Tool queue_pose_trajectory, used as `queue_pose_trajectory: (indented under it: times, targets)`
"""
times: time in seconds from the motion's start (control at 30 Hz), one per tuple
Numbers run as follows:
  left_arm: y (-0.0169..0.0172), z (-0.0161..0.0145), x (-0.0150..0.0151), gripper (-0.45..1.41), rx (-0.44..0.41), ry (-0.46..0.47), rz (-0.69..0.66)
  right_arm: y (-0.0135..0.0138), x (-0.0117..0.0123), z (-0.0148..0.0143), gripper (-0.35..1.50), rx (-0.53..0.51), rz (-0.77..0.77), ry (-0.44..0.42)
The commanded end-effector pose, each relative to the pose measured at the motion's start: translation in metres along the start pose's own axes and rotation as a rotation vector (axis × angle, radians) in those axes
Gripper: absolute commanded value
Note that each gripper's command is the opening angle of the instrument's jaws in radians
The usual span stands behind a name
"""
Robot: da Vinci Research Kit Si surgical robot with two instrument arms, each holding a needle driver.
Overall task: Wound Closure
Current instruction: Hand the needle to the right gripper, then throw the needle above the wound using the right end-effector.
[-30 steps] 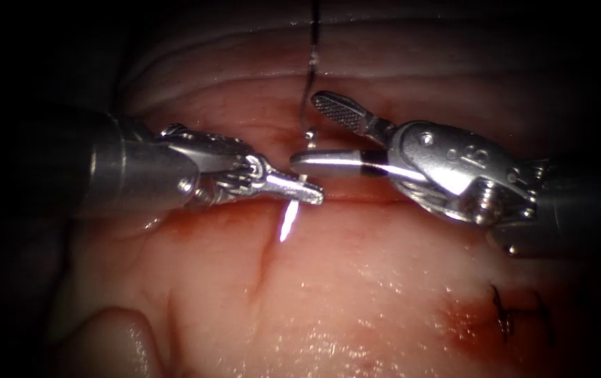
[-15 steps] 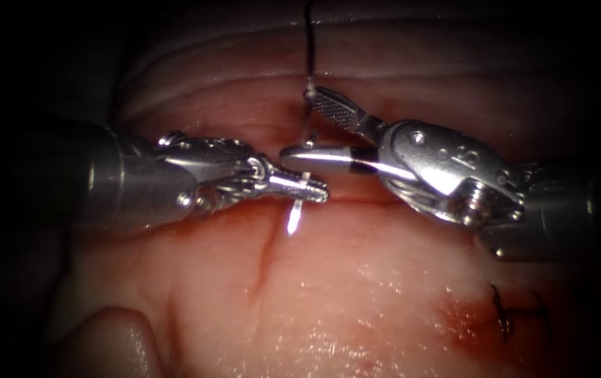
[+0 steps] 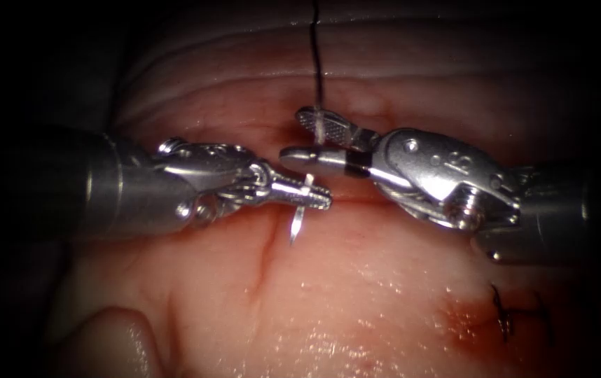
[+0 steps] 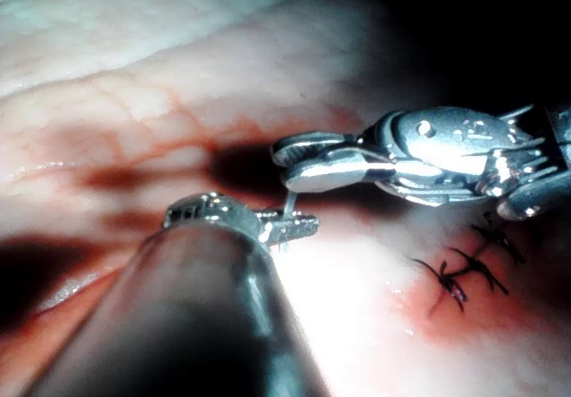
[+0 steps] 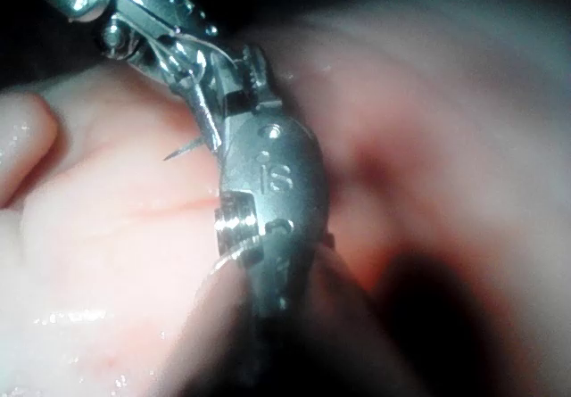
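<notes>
The left tool [image 3: 307,196] grips the needle [image 3: 296,225] near its tip, clear above the tissue [image 3: 356,294]. The right tool [image 3: 300,136] gapes around the needle's tail, thread [image 3: 316,56] rising behind. Stitches [image 3: 507,315] lie right.

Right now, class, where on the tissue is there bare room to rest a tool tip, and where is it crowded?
Free: the wet tissue between the tools and the finished stitches. Crowded: the centre, where the left tool grips the needle toward its tip, off the tissue, beside the open, empty right tool and thread.
</notes>
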State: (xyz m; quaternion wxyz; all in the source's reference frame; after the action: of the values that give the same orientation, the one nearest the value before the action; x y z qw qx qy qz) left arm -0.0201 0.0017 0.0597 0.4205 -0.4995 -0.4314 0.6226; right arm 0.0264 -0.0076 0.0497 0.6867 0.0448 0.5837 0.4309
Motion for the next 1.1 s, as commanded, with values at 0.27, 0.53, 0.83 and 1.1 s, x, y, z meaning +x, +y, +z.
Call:
queue_pose_trajectory:
  times: [0.27,0.53,0.83,1.1]
  targets:
    - [-0.0003,0.0004,-0.0007,-0.45,0.012,-0.032,0.002,0.0001,0.0006,-0.0006,-0.35,-0.001,0.014,0.018]
    - [-0.0002,0.0000,-0.0009,1.36,0.074,-0.029,0.234,0.0004,-0.0002,0.0000,-0.35,0.010,-0.001,0.008]
    - [-0.0003,-0.0047,-0.0025,1.36,0.236,-0.033,0.392,0.0019,-0.0011,0.0018,-0.35,0.123,-0.140,0.038]
    - [-0.0021,-0.0080,-0.0043,0.96,0.348,0.006,0.436,0.0030,-0.0016,0.0053,-0.35,0.155,-0.205,0.029]
